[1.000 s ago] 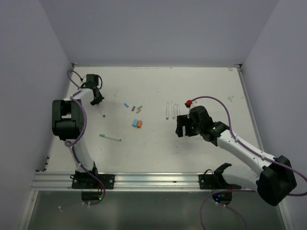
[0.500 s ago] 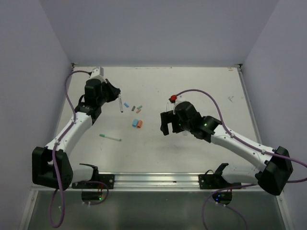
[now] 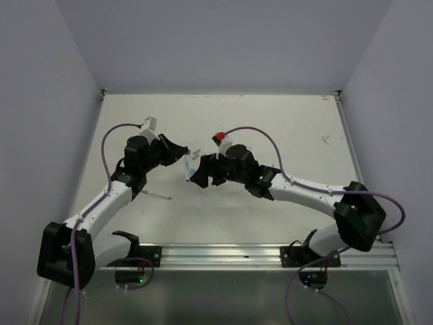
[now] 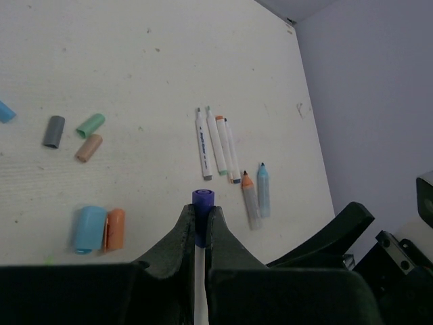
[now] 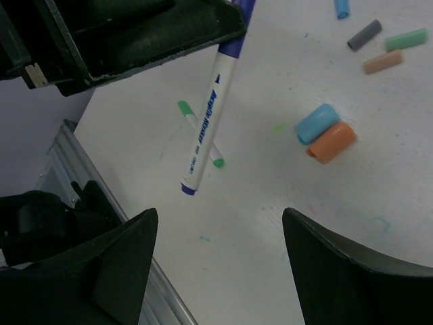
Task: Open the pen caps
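While orange cap [image 4: 116, 229] seemingly touches blue cap [image 4: 89, 229], markers [image 4: 202, 142] lie beyond.

The raised marker [image 5: 206, 115] stands ahead of the right fingers [image 5: 115, 271].

Plastic caps [image 5: 318, 123] matt; table [image 5: 237, 217] matt, scuffed.

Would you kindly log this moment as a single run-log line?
left tool: shut on purple pen | right tool: open, near pen | orange cap, blue cap: lying loose
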